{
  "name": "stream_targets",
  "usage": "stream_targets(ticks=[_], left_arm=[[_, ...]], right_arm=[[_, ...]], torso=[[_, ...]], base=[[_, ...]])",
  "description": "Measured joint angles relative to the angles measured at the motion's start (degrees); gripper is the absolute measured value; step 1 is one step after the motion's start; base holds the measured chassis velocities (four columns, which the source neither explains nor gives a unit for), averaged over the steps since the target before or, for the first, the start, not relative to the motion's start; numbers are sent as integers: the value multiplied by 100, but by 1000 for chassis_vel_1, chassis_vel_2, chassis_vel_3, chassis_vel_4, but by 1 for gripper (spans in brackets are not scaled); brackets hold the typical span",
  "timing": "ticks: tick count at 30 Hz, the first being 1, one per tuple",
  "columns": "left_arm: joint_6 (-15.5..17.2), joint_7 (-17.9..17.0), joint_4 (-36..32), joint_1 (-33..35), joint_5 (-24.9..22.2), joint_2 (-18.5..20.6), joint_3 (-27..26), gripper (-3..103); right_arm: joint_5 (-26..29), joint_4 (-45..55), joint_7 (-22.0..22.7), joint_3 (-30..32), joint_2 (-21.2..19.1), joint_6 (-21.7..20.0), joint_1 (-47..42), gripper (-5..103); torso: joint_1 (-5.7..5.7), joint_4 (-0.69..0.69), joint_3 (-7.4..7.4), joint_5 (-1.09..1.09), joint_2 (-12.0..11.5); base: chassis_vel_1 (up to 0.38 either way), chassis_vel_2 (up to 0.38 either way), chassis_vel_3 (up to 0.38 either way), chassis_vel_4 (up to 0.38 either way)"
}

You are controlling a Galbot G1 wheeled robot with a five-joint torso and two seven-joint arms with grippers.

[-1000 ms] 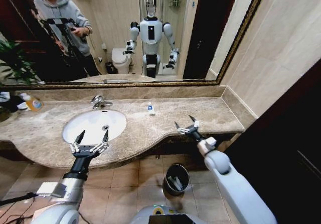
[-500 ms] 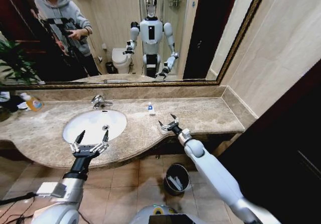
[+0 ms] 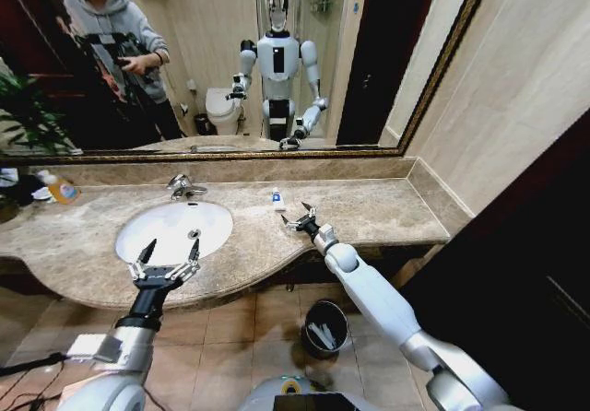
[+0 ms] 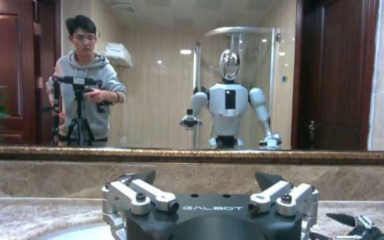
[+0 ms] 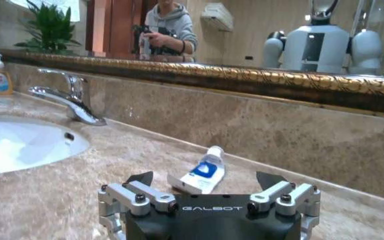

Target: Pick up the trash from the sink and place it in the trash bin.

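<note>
The marble counter [image 3: 369, 210] runs across the head view, with the white sink [image 3: 172, 228] set into its left half and the faucet [image 3: 182, 187] behind it. The basin itself looks bare of litter from here. Below the counter edge, on the tiled floor, stands the black trash bin [image 3: 324, 327], and pale pieces already lie inside it, though what they are is too small to tell.

The main change is in the right arm. A second ago it hung out past the counter's front edge, off to the right; now it has swung in over the marble, and the right gripper [image 3: 301, 218] sits just in front of the small white-and-blue tube [image 3: 277, 199] that lies near the back wall, between the sink and the counter's right end. Its fingers are spread apart with nothing between them. In the right wrist view the tube [image 5: 202, 175] lies flat, directly ahead of the spread fingers, so the reach seems lined up for a grasp, with closing and lifting not yet done.

The left gripper [image 3: 165, 264] has not moved: it hovers, fingers apart and empty, over the sink's front rim.
</note>
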Motion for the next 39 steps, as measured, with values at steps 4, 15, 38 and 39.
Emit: stream_targets(ticks=[4, 15, 38, 39], left_arm=[[0, 0, 0, 0, 0, 0, 0, 100], [0, 0, 0, 0, 0, 0, 0, 100], [0, 0, 0, 0, 0, 0, 0, 100], [0, 0, 0, 0, 0, 0, 0, 100]], right_arm=[[-44, -102, 1, 40, 52, 48, 16, 100], [-200, -298, -20, 184, 124, 168, 13, 100], [-381, -1090, -62, -74, 736, 311, 450, 86], [-397, -1167, -64, -69, 771, 333, 462, 81]], torso=[[0, 0, 0, 0, 0], [0, -1, 0, 0, 0], [0, 0, 0, 0, 1], [0, 0, 0, 0, 1]], base=[[0, 0, 0, 0], [0, 0, 0, 0], [0, 0, 0, 0], [0, 0, 0, 0]])
